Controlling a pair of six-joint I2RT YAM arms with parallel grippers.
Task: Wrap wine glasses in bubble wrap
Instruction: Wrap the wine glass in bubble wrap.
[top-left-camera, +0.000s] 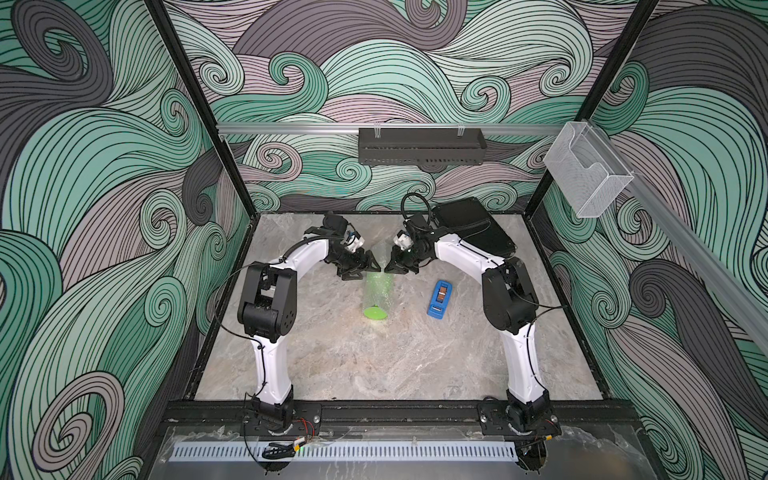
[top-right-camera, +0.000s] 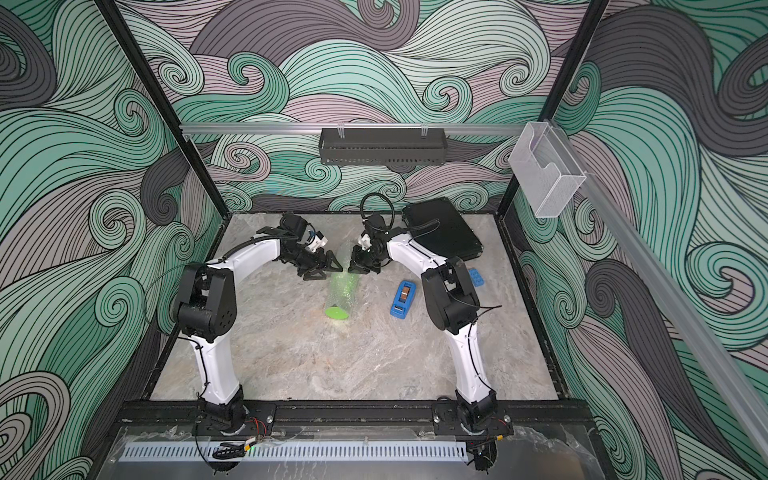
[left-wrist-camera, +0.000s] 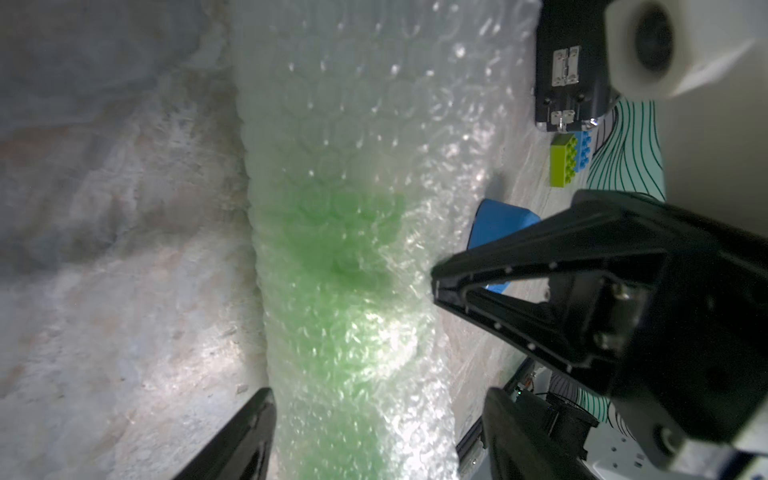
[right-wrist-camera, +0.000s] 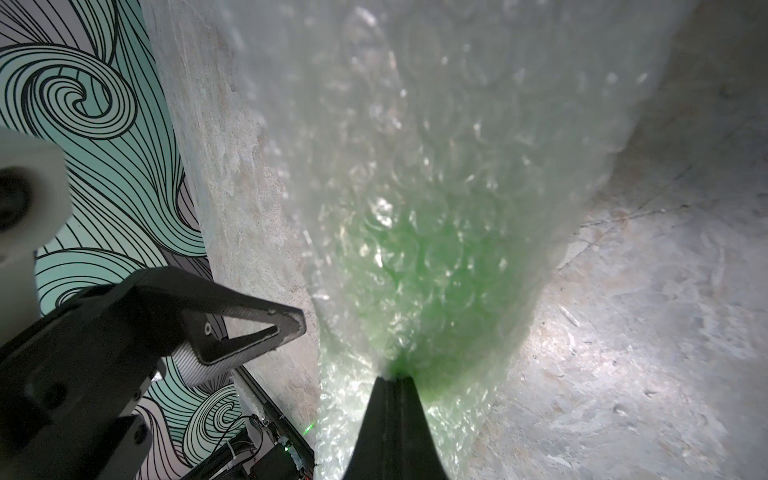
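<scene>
Your blue tape dispenser (top-left-camera: 440, 300) lies on the tabletop (top-left-camera: 374, 365) to the right of the roll, apart from it. A black case (top-left-camera: 473, 232) sits at the far right corner behind the right arm (top-left-camera: 461, 249), with a green brick (left-wrist-camera: 563, 164) and a blue brick (left-wrist-camera: 584, 151) just beside it. The goblet (top-left-camera: 375, 312) lies on its side in the middle, rolled in the bubble wrap (top-left-camera: 376, 286), its foot poking out of the near end. The left arm (top-left-camera: 307, 253) and the right arch inward and meet at the roll's far half, wrists tipped down. The left jaws stand apart, tips just beside the wrap; the right jaws are clamped together on a pinch of it
</scene>
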